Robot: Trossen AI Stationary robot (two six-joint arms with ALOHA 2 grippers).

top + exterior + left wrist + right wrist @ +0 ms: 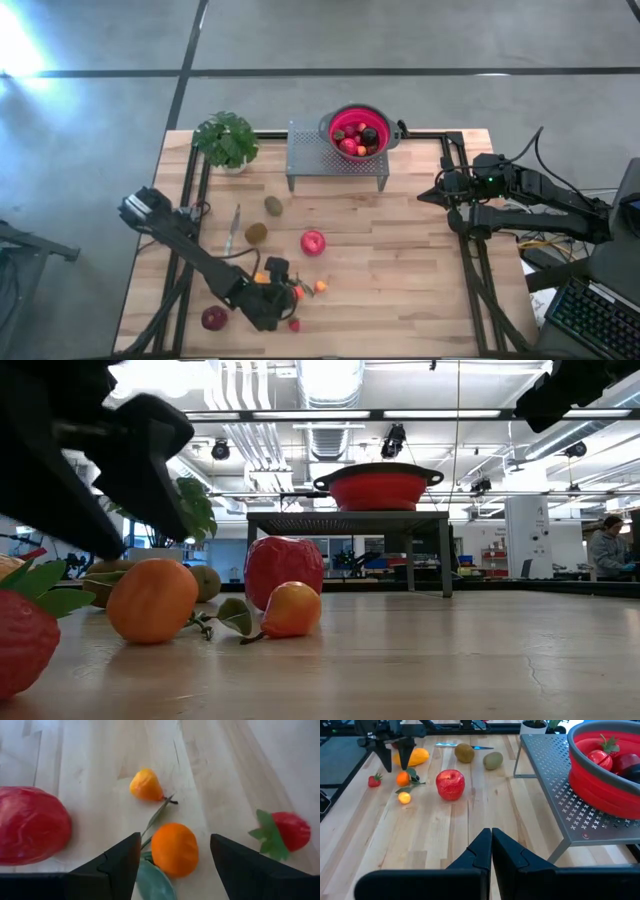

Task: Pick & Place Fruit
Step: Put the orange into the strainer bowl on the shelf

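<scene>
The fruit is spread mostly over the front-left part of the counter [400, 270], with a few pieces already sitting in the red colander [358, 133] on the grey perforated rack [310, 155] at the back edge. A small round orange [174, 848] with green leaves lies below and just ahead of the fingertips of the left gripper [172, 857], near the front edge. The gripper is spread fairly wide above it and isn't touching it as far as I can tell, so nothing is actually held. Just beside the orange there's a smaller yellow-orange piece [146, 785], and a strawberry [292, 830] with a green top on the other side, a bit apart. The red apple [313, 242] sits more toward the middle of the counter, and two brown kiwis [273, 206] are to its left, one a little further back. A dark-red round fruit [214, 318] is close to the front-left corner. There's also a long yellow-orange piece [415, 756] right behind the left arm in the right wrist view, and a small knife [233, 230] lying near the kiwis. A potted plant [227, 140] stands at the back-left corner.

The right gripper [491, 847] is pinched fully closed with nothing in it, parked up by the right edge of the counter, well apart from the loose fruit.

A person stands far off in the room in the low view.
</scene>
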